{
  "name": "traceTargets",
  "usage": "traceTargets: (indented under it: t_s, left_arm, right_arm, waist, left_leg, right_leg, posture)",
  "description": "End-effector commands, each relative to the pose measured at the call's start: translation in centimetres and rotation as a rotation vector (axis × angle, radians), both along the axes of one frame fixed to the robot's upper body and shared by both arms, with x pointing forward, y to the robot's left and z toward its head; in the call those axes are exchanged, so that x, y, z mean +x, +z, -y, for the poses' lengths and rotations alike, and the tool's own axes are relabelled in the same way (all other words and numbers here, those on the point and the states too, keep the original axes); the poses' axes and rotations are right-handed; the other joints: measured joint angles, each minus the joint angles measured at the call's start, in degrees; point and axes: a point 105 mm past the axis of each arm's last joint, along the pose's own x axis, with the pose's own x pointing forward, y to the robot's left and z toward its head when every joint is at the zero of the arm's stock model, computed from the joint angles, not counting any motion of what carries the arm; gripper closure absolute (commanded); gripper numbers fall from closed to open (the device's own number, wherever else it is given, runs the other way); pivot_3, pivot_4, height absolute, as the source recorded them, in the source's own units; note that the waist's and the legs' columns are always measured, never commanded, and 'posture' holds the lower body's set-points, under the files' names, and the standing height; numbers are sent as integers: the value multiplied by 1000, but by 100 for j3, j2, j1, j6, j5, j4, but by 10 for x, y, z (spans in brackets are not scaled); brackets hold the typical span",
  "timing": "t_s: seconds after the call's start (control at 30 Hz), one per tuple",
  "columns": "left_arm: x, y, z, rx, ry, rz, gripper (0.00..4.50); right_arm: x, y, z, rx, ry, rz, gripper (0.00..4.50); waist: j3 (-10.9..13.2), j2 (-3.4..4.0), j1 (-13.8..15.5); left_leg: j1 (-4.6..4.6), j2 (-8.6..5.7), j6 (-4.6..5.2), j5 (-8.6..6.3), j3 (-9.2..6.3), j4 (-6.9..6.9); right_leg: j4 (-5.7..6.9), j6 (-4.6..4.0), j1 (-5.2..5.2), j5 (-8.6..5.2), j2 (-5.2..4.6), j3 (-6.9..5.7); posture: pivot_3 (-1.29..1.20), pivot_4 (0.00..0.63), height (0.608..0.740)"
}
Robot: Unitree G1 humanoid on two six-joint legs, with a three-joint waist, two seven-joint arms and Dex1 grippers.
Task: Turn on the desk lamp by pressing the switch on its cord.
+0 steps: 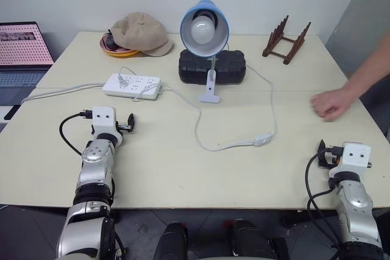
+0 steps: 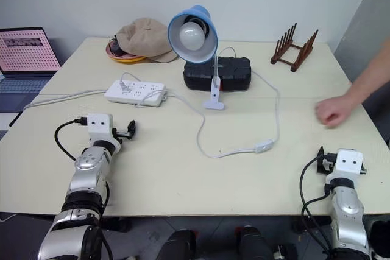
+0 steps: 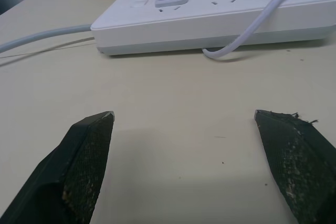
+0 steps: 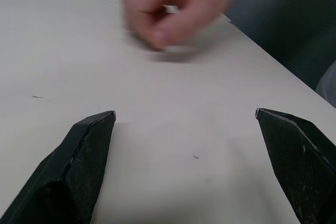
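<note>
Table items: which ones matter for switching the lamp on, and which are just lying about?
For the job:
- desk lamp, unlit
- cord on the table
- switch on the cord
- power strip

Lying about:
- tan cap on an orange dish
- black case behind the lamp
- wooden rack
- laptop
- a person's hand on the table

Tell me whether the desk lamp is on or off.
Off. The bulb inside the desk lamp shade looks plain white, with no glow on the table.

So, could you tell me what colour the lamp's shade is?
Light blue; the desk lamp shows best in the left eye view.
</note>
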Motion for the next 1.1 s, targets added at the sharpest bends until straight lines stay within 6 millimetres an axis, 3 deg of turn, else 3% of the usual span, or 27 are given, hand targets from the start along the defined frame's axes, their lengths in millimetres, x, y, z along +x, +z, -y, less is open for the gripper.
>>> traceTargets:
  t_s: [0.03, 0.17, 0.3, 0.5, 0.67, 0.8, 0.97, 1.1]
  left_arm:
    - [1, -4, 8, 6, -41, -27, 29]
    - [0, 0, 10, 14, -77, -18, 29]
    - [-2, 8, 24, -10, -212, -25, 29]
    - [-18, 35, 87, 80, -705, -105, 29]
    - [-42, 54, 139, 113, -1048, -179, 29]
    - [-74, 69, 179, 152, -1338, -213, 29]
    - [-82, 78, 204, 142, -1441, -198, 29]
    - [-86, 73, 206, 150, -1465, -207, 29]
  right_arm:
    - [0, 11, 0, -30, 8, 30, 0]
    - [0, 14, -5, -38, 28, 33, 0]
    - [5, 17, -21, -58, 170, 4, 0]
    - [11, 35, -70, -154, 719, -170, 0]
    - [12, 49, -89, -265, 1085, -371, 0]
    - [17, 59, -102, -390, 1314, -525, 0]
    - [38, 63, -115, -499, 1454, -614, 0]
    - [48, 57, -110, -607, 1499, -699, 0]
  waist:
    - [0, 0, 0]
    - [0, 0, 0]
    - [0, 0, -9]
    - [11, 2, -33]
    - [22, 9, -35]
    - [29, 3, -59]
    - [35, 1, -92]
    - [40, 2, -117]
  left_leg:
    - [0, 0, 0, 0, 0, 0]
    - [-2, 0, 0, 0, 0, -1]
    - [-5, 0, 0, 0, 0, -4]
    - [-13, 1, 0, 0, 1, -8]
    - [-22, 3, 0, 0, 1, -7]
    - [-26, 3, 0, -1, 2, -6]
    - [-30, 4, 1, -1, 1, -8]
    - [-43, 3, 1, -1, 3, -8]
  right_leg:
    - [-1, 0, 0, 0, 0, 0]
    - [-3, -1, 0, -1, -1, -1]
    - [-7, -1, -4, -1, -1, 0]
    - [-11, -3, -10, -2, 0, 0]
    - [-19, -31, -12, -18, 0, -3]
    - [-20, -29, -16, -17, 1, -3]
    - [-20, 0, -22, -6, 3, -6]
    - [-21, 3, -37, -7, 2, -4]
  posture:
    - [0, 150, 740]
    - [0, 150, 740]
    - [0, 150, 740]
    - [0, 150, 740]
    - [0, 150, 740]
    - [0, 150, 740]
    - [0, 150, 740]
    - [0, 150, 740]
